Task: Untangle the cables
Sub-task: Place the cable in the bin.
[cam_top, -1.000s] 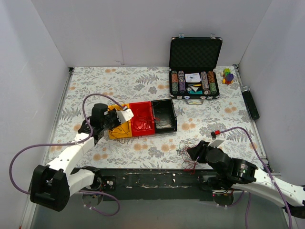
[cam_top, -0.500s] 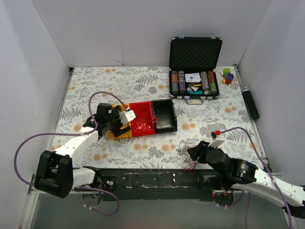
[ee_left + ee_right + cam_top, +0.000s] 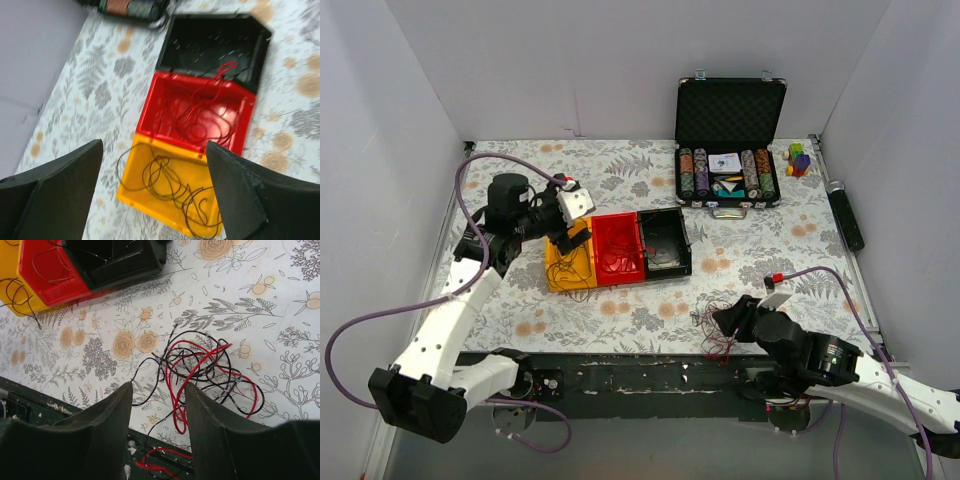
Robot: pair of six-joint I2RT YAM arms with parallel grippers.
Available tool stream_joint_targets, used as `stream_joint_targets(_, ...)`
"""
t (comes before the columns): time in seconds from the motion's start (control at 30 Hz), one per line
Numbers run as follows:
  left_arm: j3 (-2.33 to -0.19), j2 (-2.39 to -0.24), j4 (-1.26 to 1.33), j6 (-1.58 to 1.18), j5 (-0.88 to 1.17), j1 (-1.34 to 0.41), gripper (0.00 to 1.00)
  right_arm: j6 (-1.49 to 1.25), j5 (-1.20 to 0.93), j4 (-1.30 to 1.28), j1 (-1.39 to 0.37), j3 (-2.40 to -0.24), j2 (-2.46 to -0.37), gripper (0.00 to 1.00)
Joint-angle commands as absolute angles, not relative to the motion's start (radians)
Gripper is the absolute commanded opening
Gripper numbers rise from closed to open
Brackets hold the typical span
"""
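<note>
Hovering over the tray with one hand, the other low at the loose tangle.
Top view: left hand point(image 3: 574, 236) above the yellow end of the three-bin tray point(image 3: 620, 281), fingers spread, nothing held. Right hand point(image 3: 730, 318) is front-right of the tray, at a red-and-black tangle of cables point(image 3: 712, 332) on the floral surface point(image 3: 620, 170). Left wrist view: left hand point(image 3: 155, 146) wide apart; black cable point(image 3: 170, 185) coiled in the yellow bin point(image 3: 132, 192), red cable point(image 3: 200, 120) in the red bin point(image 3: 162, 125). Right wrist view: right hand point(image 3: 159, 387) apart, unclamped; the tangle point(image 3: 200, 367) lies just beyond its tips.
</note>
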State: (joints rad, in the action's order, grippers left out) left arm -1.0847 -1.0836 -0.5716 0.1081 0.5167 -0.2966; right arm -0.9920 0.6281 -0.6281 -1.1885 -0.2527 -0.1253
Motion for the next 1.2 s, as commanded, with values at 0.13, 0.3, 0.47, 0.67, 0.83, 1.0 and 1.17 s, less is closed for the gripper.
stream_joint_targets(0.13,-0.968,-1.014,-0.505,-0.04,0.815,-0.521,0.75,-0.852,0.588,-0.428,-1.187,-0.342,-0.17,0.49)
stream_joint_targets(0.3,-0.829,-1.06,-0.33,-0.08,0.729,-0.767,0.83,-0.808,0.572,-0.407,-1.189,-0.42,-0.251,0.47)
stream_joint_targets(0.47,-0.721,-1.164,-0.102,-0.1,0.62,-0.887,0.88,-0.825,0.549,-0.391,-1.187,-0.397,-0.273,0.47)
stream_joint_targets(0.67,-0.681,-1.275,0.142,-0.236,0.556,-0.991,0.97,-0.867,0.563,-0.394,-1.189,-0.353,-0.223,0.47)
stream_joint_targets(0.83,-0.672,-1.382,0.302,-0.374,0.463,-1.066,0.95,-0.88,0.587,-0.437,-1.187,-0.359,-0.192,0.47)
stream_joint_targets(1.0,-0.683,-1.436,0.293,-0.376,0.437,-1.15,0.98,-0.9,0.591,-0.456,-1.187,-0.345,-0.163,0.47)
stream_joint_targets(1.17,-0.68,-1.508,0.383,-0.368,0.306,-1.152,0.97,-0.92,0.589,-0.492,-1.187,-0.333,-0.118,0.47)
